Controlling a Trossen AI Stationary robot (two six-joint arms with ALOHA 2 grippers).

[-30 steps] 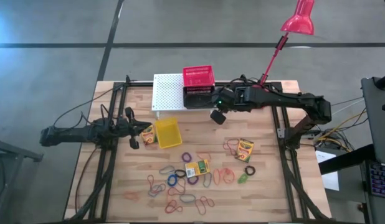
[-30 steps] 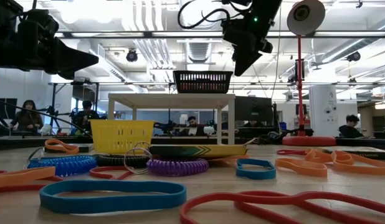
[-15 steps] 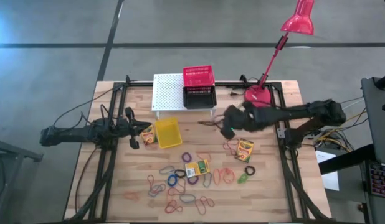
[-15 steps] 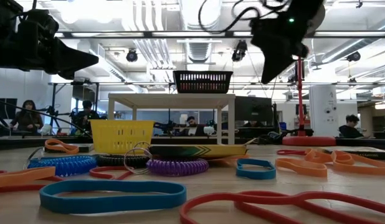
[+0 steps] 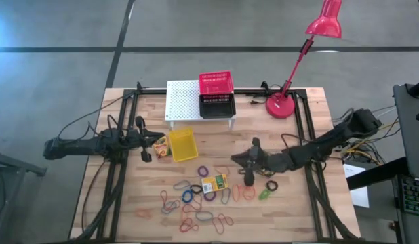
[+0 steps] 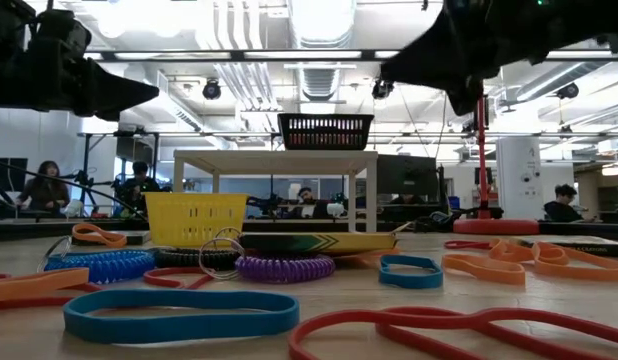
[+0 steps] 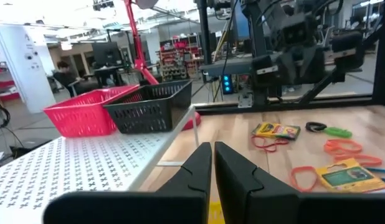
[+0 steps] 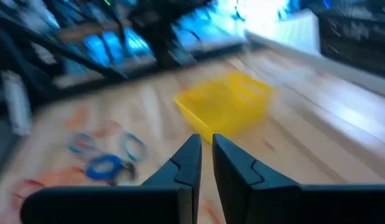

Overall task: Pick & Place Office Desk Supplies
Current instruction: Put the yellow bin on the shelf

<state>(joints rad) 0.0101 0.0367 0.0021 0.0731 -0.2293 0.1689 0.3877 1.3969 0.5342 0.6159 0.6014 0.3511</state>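
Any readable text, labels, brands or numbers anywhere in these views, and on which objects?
No text can be read in any view.
Crayon box among the loops: printing shows, too small to read.
Crayon box in the left wrist view: print on its face, too blurred to read.
Crayon box beside the yellow basket: too small to read.
Baskets and lamp: no markings visible.

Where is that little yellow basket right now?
In the high view, the yellow basket sits left of centre, just in front of the white shelf, beside the left gripper.
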